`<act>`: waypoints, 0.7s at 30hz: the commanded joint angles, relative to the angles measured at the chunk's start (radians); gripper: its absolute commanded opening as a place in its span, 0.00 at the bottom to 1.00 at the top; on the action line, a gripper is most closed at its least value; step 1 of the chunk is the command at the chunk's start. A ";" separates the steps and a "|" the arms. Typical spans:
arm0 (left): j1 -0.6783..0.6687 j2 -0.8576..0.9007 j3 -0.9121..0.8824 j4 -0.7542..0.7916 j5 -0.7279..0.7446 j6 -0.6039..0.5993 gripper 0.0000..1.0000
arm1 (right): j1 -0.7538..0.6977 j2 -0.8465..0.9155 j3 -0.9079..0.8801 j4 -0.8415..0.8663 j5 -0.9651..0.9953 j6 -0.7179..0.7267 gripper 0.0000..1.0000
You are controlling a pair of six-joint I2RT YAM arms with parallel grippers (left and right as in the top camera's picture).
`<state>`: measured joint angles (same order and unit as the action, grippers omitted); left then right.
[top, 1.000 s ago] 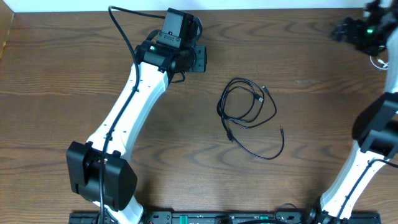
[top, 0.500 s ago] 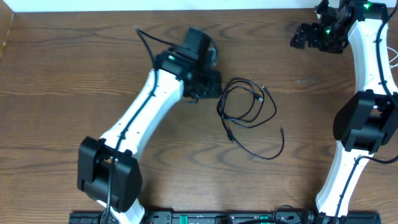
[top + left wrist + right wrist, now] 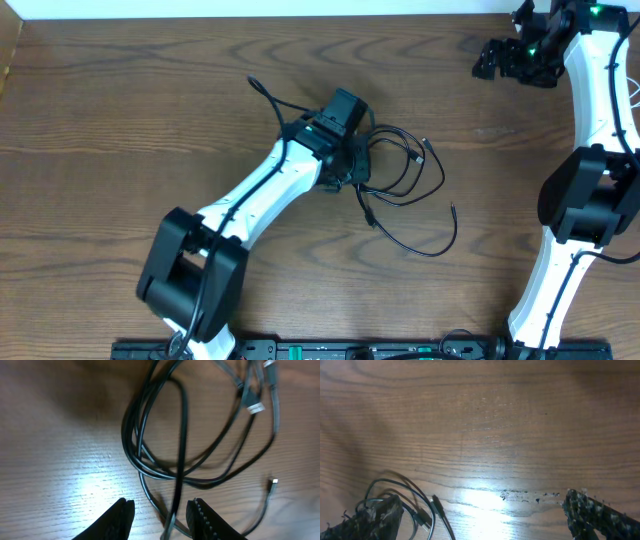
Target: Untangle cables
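Cables (image 3: 412, 160) lay in a loose dark coil just right of the table's (image 3: 120, 90) centre in the overhead view. The left gripper (image 3: 352, 165) hung over the coil's 9 o'clock edge, and the right gripper (image 3: 497, 60) was well apart at 1 o'clock. Left wrist view: jaws partly apart (one strand ran between them, unpinched). Right wrist view: jaws spread wide, holding nothing, coil at 7 o'clock.
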<state>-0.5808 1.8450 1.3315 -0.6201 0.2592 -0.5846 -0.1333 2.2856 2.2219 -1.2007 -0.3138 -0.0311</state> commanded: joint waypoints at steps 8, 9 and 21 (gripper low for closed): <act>-0.052 0.098 -0.008 0.046 -0.021 -0.023 0.29 | 0.000 -0.023 -0.005 -0.004 0.006 -0.008 0.99; -0.051 0.098 -0.008 0.046 -0.021 -0.023 0.23 | 0.000 -0.023 -0.005 -0.004 0.006 -0.008 0.99; -0.001 -0.022 0.027 0.069 -0.010 0.035 0.08 | 0.002 -0.023 -0.005 0.003 0.005 -0.008 0.99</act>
<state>-0.5961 1.9160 1.3296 -0.5568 0.2562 -0.5945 -0.1333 2.2856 2.2219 -1.2018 -0.3141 -0.0311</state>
